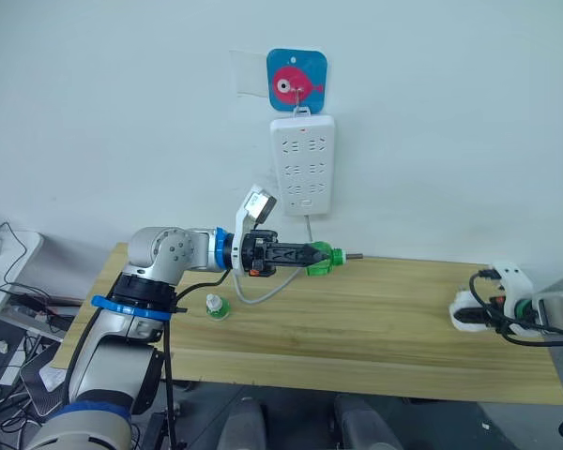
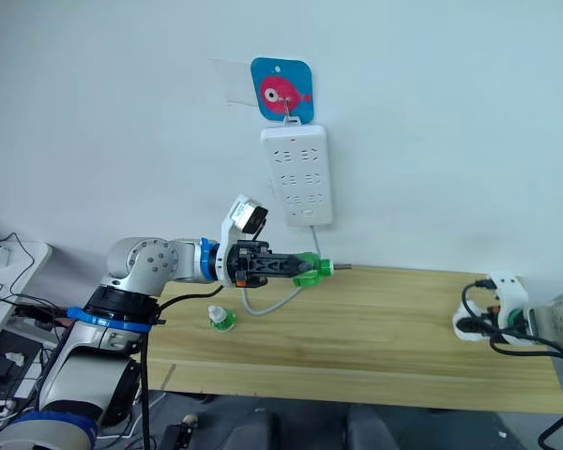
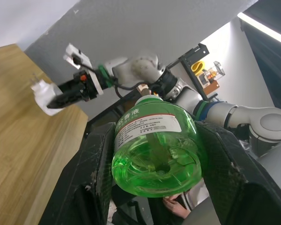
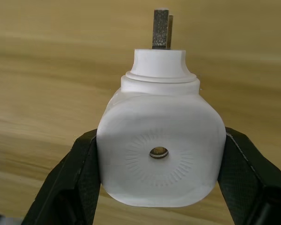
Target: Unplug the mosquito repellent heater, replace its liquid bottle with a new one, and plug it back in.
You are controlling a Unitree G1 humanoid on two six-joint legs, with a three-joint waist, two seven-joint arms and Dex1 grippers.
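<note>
Bottle point(image 3: 155, 149) pinched in left gripper point(image 1: 317, 257), heater point(image 4: 160, 152) in right gripper point(image 1: 483, 314), bottle's wick apparently blurred.

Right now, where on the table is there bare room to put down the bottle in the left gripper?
The wide middle of the table, between the capped bottle and the right gripper with the heater, is bare. The left gripper holds the liquid bottle above it.

Pale wall point(image 1: 122, 112), light wooden table point(image 1: 375, 328), white power strip point(image 1: 303, 164) under fish hook point(image 1: 296, 79), possibly cables on floor left.
</note>
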